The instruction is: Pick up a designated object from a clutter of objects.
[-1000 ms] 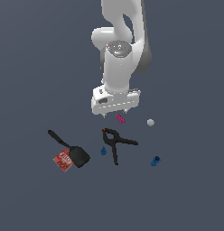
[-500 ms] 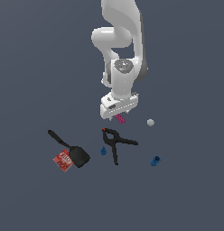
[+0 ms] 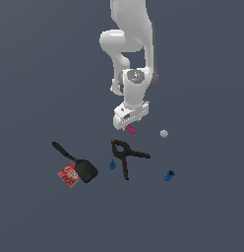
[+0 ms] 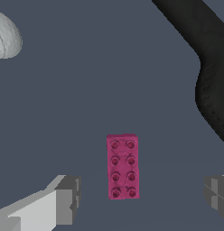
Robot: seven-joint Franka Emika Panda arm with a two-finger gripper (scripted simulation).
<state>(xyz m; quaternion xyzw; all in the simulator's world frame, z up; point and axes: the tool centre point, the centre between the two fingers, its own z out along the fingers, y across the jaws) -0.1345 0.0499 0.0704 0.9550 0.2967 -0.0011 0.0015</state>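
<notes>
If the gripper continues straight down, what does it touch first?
Most likely the magenta studded brick: it lies between the open fingers of the gripper, though nearer one than the other. Depth is unclear.

A magenta studded block (image 4: 123, 166) lies flat on the grey desk (image 4: 86, 90) between the spread claw (image 4: 143, 191) fingers (image 4: 68, 198), with a pale ball (image 4: 5, 36) and a black clamp (image 4: 208, 72) farther off.
</notes>
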